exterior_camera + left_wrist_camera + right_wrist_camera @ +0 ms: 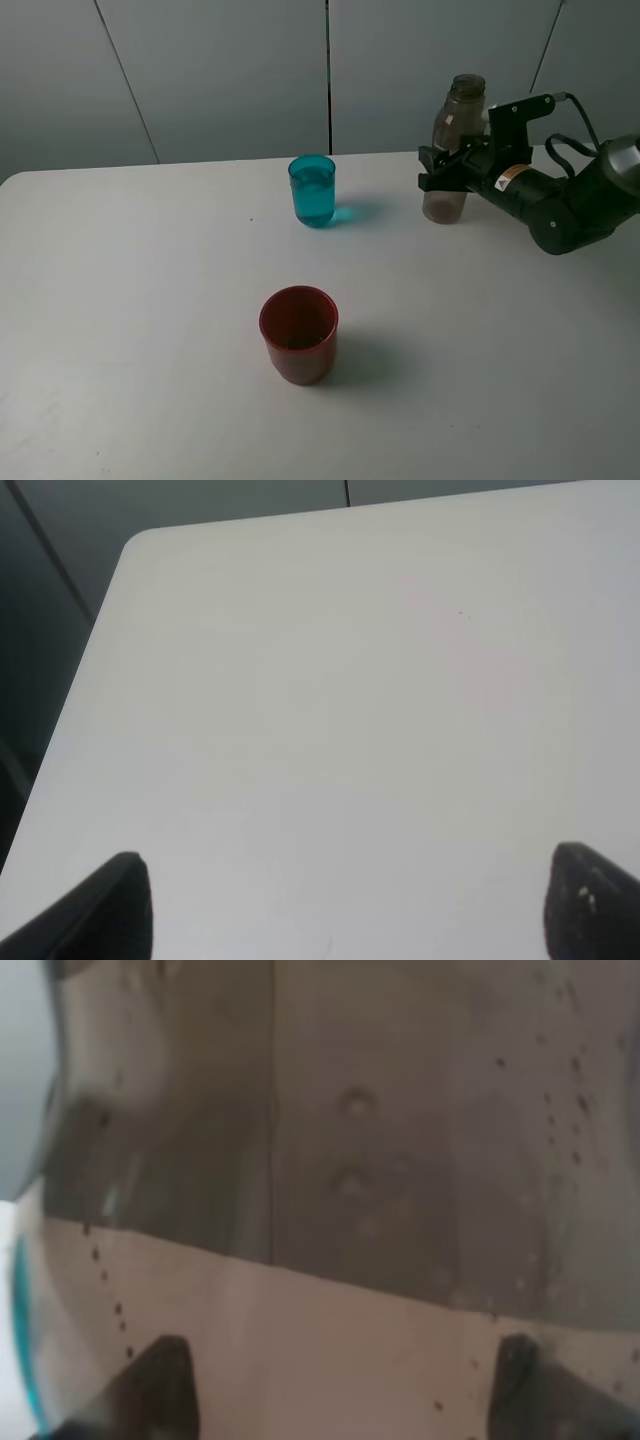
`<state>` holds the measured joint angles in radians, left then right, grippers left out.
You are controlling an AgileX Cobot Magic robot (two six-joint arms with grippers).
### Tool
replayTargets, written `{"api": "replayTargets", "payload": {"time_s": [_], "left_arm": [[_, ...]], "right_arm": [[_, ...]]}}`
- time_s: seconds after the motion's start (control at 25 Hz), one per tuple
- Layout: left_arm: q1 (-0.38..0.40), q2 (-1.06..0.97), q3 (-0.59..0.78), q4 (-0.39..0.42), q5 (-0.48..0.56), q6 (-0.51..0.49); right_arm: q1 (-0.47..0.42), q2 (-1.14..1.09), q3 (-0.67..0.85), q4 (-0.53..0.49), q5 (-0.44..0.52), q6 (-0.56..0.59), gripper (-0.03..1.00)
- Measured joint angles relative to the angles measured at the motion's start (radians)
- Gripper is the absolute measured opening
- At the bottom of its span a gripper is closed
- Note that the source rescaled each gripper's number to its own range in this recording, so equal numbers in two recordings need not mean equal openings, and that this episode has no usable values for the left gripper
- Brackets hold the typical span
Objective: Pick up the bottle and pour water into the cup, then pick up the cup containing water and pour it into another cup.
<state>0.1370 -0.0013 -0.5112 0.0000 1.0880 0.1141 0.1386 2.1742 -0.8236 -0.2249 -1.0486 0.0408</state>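
— White bench (120, 300), grey wall (220, 80) behind. Where's the bottle (458, 118)?
— Standing upright between my right jaws, far right; clenched or loose, I can't tell. The cup (313, 192) is to its left. My left jaws gape, holding nothing.

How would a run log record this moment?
right gripper around upright bottle, grip unclear | teal cup holds water | red cup upright | left gripper open

Spread end effector (350, 912) above white table (350, 680)
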Motion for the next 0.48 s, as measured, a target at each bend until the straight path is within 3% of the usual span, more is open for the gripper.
{"api": "replayTargets", "payload": {"time_s": [0.2,0.24,0.28,0.32,0.36,0.4,0.48], "left_arm": [[0.0,0.0,0.0,0.0,0.0,0.002],[0.0,0.0,0.0,0.0,0.0,0.004],[0.0,0.0,0.0,0.0,0.0,0.004],[0.0,0.0,0.0,0.0,0.0,0.004],[0.0,0.0,0.0,0.0,0.0,0.004],[0.0,0.0,0.0,0.0,0.0,0.004],[0.0,0.0,0.0,0.0,0.0,0.004]], "right_arm": [[0.0,0.005,0.0,0.0,-0.011,-0.015,0.0],[0.0,0.005,0.0,0.0,-0.013,-0.015,0.15],[0.0,0.005,0.0,0.0,-0.013,-0.019,0.54],[0.0,0.005,0.0,0.0,-0.013,-0.021,0.77],[0.0,0.005,0.0,0.0,-0.013,-0.023,0.9],[0.0,0.005,0.0,0.0,-0.013,-0.025,0.95],[0.0,-0.003,0.0,0.0,-0.013,-0.027,0.99]]}}
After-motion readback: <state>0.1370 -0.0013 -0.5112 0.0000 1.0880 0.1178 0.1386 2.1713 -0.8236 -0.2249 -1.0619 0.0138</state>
